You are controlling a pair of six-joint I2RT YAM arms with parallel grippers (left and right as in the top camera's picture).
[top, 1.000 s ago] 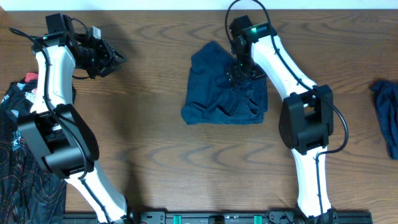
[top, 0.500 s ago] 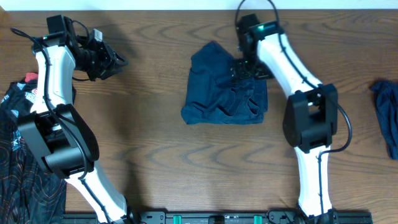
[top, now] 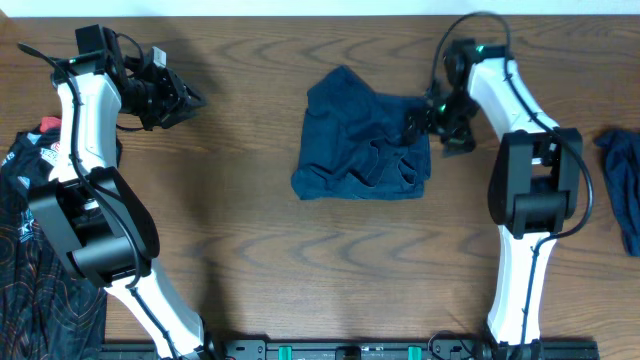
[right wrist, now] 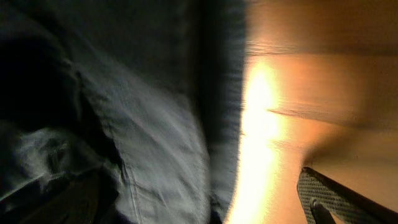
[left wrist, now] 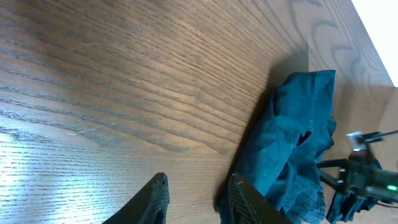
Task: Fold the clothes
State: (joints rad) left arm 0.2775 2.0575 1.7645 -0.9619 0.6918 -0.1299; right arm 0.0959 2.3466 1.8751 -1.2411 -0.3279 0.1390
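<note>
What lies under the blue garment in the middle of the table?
Around the blue garment only the wooden table shows. Anything beneath its crumpled folds is covered by the cloth and cannot be seen.

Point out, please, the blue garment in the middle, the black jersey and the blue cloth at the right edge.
blue garment (top: 350, 150), overhead view, on its smoother left half.
black jersey (top: 30, 270), overhead view, on its patterned body.
blue cloth (top: 622, 180), overhead view, on its bunched middle.
</note>
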